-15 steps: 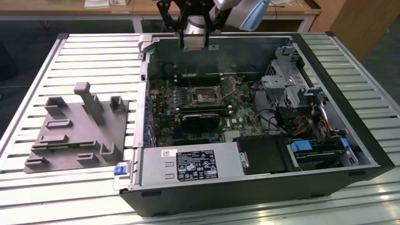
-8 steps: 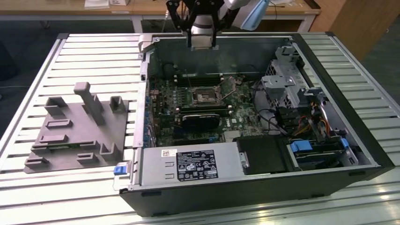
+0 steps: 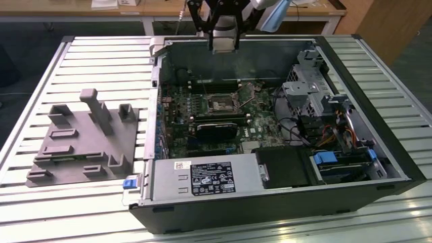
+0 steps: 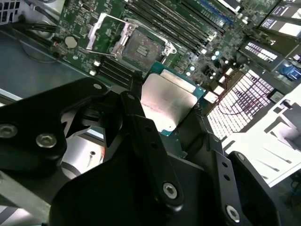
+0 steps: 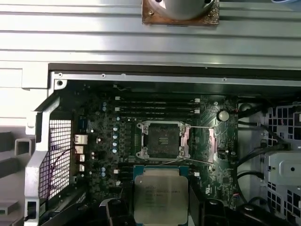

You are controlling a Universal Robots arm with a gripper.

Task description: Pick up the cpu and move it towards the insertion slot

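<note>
One black open computer case [image 3: 351, 195] with a green motherboard [image 3: 260, 119] is lying on the slatted metal table [image 3: 101, 61]; one grey plastic fixture block [image 3: 84, 139] is sitting beside it; one black rectangular card [image 3: 217, 129] is standing on the board. One square silvery cpu [image 5: 161, 194] is showing in both wrist views [image 4: 167, 101]; one dark square insertion slot [image 5: 163, 140] with a silver frame is lying open; one black gripper [image 4: 162, 120] is clamping that single chip between two fingers [image 4: 141, 132].
</note>
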